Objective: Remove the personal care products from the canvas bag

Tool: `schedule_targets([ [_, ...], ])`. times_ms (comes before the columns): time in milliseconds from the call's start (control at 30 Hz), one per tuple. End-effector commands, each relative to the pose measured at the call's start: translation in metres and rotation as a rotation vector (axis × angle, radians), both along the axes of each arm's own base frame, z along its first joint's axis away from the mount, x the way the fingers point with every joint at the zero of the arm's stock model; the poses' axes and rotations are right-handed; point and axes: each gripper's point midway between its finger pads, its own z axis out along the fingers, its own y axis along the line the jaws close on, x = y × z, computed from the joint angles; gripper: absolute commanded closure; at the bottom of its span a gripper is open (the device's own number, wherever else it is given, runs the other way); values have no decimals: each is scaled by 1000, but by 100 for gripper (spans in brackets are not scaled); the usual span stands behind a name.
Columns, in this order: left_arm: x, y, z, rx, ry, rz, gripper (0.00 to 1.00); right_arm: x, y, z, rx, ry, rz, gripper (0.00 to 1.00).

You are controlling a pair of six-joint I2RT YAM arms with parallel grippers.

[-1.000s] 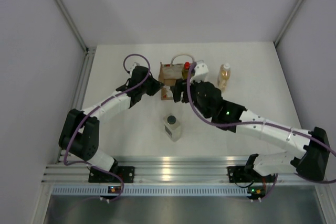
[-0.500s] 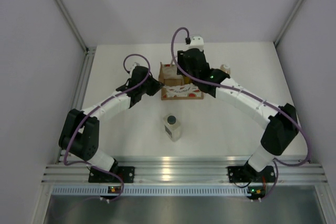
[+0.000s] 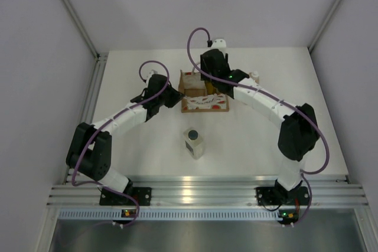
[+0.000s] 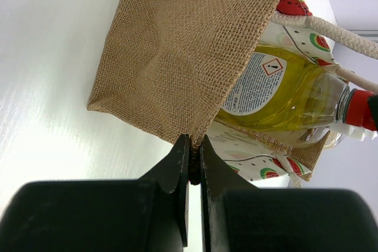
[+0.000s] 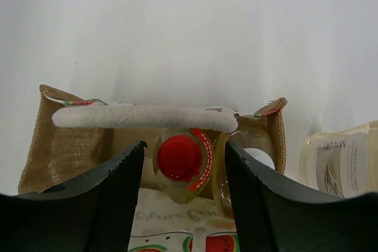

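We are clenching the left fingers (image 4: 180, 166) on the canvas bag (image 4: 189, 45) and straddling its red-capped bottle (image 5: 180, 159) with spread right fingers (image 5: 112, 205), the grey-capped bottle (image 3: 194, 141) already out.

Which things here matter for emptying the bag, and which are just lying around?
Part of the job: canvas bag; red-capped bottle inside it; grey-capped bottle and pale bottle, both already out; left pincer pinching the bag's edge; right pincer open over the red-capped bottle.
Just there: aluminium rail; purple cables.
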Motion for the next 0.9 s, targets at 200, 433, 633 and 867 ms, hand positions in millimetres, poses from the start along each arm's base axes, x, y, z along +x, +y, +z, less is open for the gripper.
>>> schedule_targets([
  [200, 9, 5, 21, 1, -50, 11, 100, 17, 2, -10, -5, 22, -7, 49],
  [433, 10, 5, 24, 5, -59, 9, 100, 25, 3, -17, -24, 24, -16, 61],
  [633, 10, 4, 22, 5, -54, 3, 100, 27, 3, -9, -21, 3, -17, 63],
  [867, 11, 3, 20, 6, -49, -2, 100, 26, 1, -2, -13, -14, -22, 61],
])
